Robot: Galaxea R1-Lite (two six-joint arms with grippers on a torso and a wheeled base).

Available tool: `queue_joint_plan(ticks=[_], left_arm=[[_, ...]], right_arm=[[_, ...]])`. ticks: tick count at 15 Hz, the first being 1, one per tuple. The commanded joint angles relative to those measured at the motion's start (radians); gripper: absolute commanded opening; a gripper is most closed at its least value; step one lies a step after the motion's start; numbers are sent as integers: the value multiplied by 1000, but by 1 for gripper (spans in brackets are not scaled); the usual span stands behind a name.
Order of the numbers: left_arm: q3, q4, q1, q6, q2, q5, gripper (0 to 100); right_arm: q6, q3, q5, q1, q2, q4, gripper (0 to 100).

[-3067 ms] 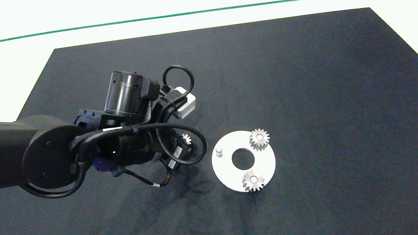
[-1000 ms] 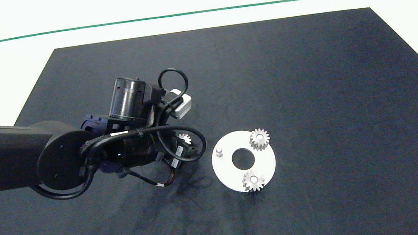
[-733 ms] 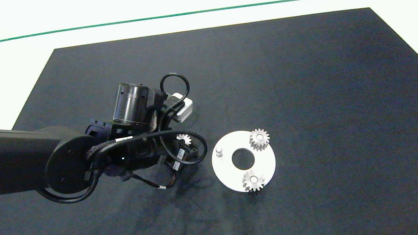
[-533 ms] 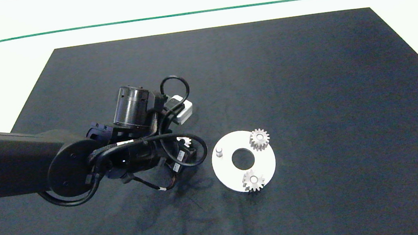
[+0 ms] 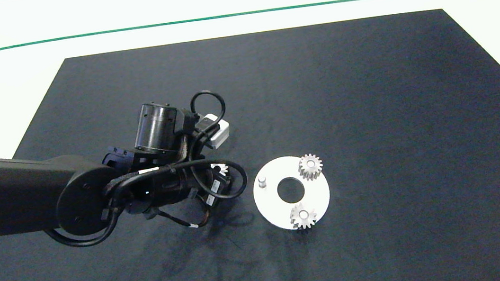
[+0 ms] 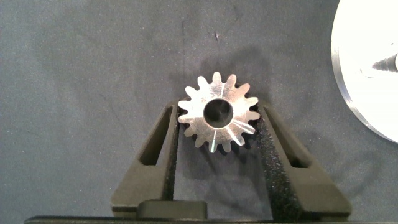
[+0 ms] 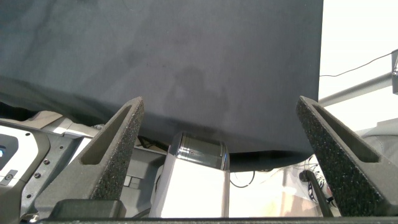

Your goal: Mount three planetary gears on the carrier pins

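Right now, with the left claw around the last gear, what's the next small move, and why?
Probably lift the third gear clear of the mat. The left claw has its fingers against the gear's teeth on both sides, and the one bare pin stands on the white disc close beside it. Then carry it over.

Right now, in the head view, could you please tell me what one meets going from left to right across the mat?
Left arm → loose gear at the left claw → bare pin → white disc's centre hole → far mounted gear.
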Motion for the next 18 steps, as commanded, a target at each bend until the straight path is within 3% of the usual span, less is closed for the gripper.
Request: queue_joint_plan(ticks=[1,18], left_arm=[[-1,0,-2,4,-2,2,36],[-4,6,-7,2,-6,2,1]], right_arm=[[-2,0,0,0,2,7,100],[-2,0,1,0,0,7,100]])
